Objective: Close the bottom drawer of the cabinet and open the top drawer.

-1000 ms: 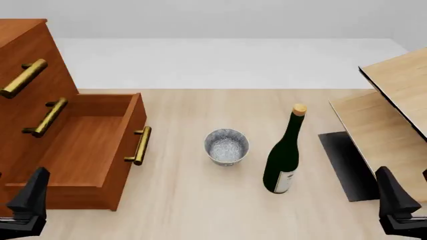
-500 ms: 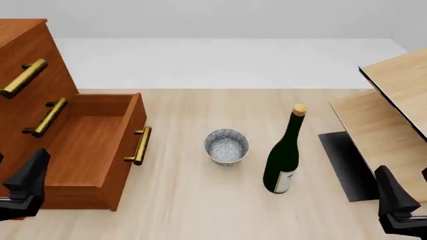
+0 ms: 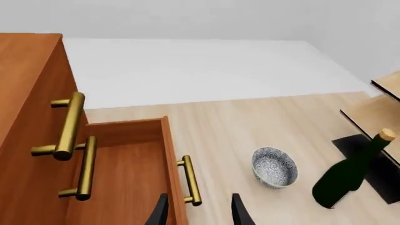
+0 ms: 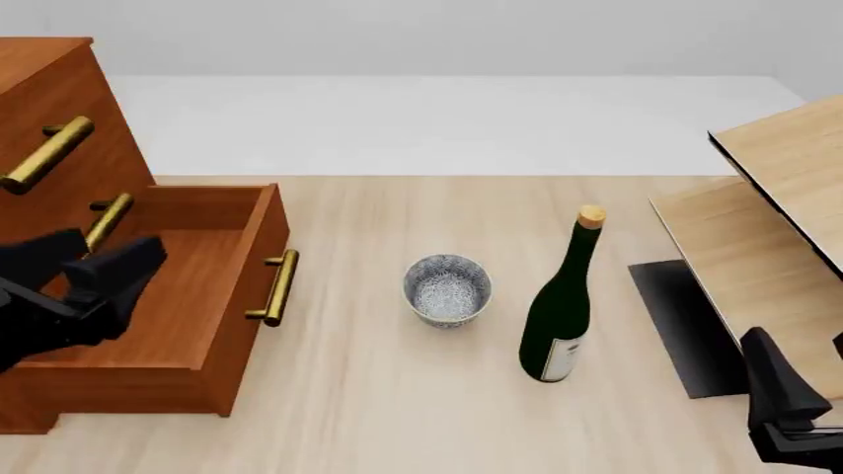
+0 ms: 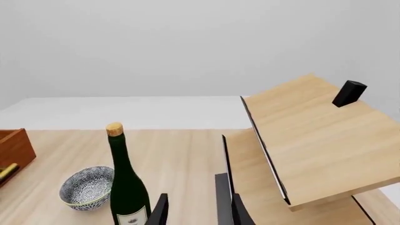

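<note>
The cabinet (image 4: 34,59) stands at the left of the table. Its bottom drawer (image 4: 197,276) is pulled far out, with its brass handle (image 4: 274,286) facing the table's middle. The top drawer (image 4: 93,109) is shut, and so is the middle one. My left gripper (image 4: 95,262) is open and empty, hovering over the open bottom drawer's inside near the middle drawer's handle. In the left wrist view the open gripper (image 3: 198,213) is above the bottom drawer's front and handle (image 3: 190,180). My right gripper (image 4: 795,355) is open and empty at the near right; it also shows in its wrist view (image 5: 198,213).
A patterned bowl (image 4: 447,288) and a dark green wine bottle (image 4: 560,316) stand mid-table, to the right of the drawer's handle. Pale light-wood panels (image 4: 777,197) and a dark mat (image 4: 685,326) are at the right.
My left gripper has risen from the near left corner and moved forward over the open bottom drawer. The right gripper and the drawers have not moved.
</note>
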Robot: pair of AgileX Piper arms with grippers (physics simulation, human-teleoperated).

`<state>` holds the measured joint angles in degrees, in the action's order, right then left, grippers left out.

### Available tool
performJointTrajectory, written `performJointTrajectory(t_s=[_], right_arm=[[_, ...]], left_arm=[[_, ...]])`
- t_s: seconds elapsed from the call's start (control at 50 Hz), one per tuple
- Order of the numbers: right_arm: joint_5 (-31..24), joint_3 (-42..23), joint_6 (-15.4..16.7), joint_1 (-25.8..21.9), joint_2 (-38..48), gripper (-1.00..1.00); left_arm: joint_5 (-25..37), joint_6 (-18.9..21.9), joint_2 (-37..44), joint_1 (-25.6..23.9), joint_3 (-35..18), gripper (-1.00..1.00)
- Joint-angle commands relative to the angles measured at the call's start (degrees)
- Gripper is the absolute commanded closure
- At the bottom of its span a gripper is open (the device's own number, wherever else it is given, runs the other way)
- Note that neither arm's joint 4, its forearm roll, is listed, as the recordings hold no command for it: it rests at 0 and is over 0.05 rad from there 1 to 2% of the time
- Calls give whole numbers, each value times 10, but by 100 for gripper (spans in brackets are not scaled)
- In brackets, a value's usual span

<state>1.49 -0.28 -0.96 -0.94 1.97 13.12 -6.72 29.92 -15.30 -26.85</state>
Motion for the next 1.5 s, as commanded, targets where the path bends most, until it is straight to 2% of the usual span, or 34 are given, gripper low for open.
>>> performJointTrajectory(t_s=[0.02, 0.1, 0.12, 0.2, 0.24, 0.38, 0.42, 0.52, 0.58, 0.76, 0.8, 0.98, 1.02, 1.08, 1.22, 1.3, 1.4, 1.5], right_arm=[[-1, 0, 1, 3, -2, -100], [0, 0, 2, 3, -1, -100], [0, 0, 3, 3, -1, -100], [0, 0, 3, 3, -1, -100], [0, 0, 2, 3, -1, -100], [-1, 0, 3, 4, -1, -100], [-1, 1, 3, 5, -1, -100], [-3, 1, 3, 5, -3, -100], [-4, 1, 3, 4, -4, -100], [-5, 1, 1, 4, -5, -100], [-7, 1, 2, 5, -7, -100], [-8, 1, 2, 4, -9, -100], [-7, 0, 2, 5, -9, -100], [-7, 0, 2, 5, -8, -100], [-7, 0, 2, 6, -9, -100], [-7, 0, 2, 6, -9, -100], [-7, 0, 2, 6, -9, -100], [-8, 0, 2, 6, -9, -100]], left_arm=[[59, -70, 89, -67, -57, -100], [57, -95, 106, -96, -63, -100], [49, -120, 120, -120, -60, -100], [44, -132, 142, -127, -56, -100], [38, -157, 153, -140, -52, -100], [38, -158, 168, -158, -58, -100], [34, -175, 174, -171, -53, -100], [25, -179, 186, -179, -46, -100], [9, -200, 206, -195, -31, -100], [-21, -200, 235, -189, 0, -100], [-14, -176, 245, -170, -1, -100], [-44, -197, 267, -189, 23, -100], [-63, -189, 289, -180, 39, -100], [-82, -207, 305, -199, 50, -100], [-110, -205, 334, -199, 67, -100], [-132, -224, 355, -211, 80, -100], [-143, -217, 366, -198, 87, -100], [-138, -181, 380, -154, 87, -100]])
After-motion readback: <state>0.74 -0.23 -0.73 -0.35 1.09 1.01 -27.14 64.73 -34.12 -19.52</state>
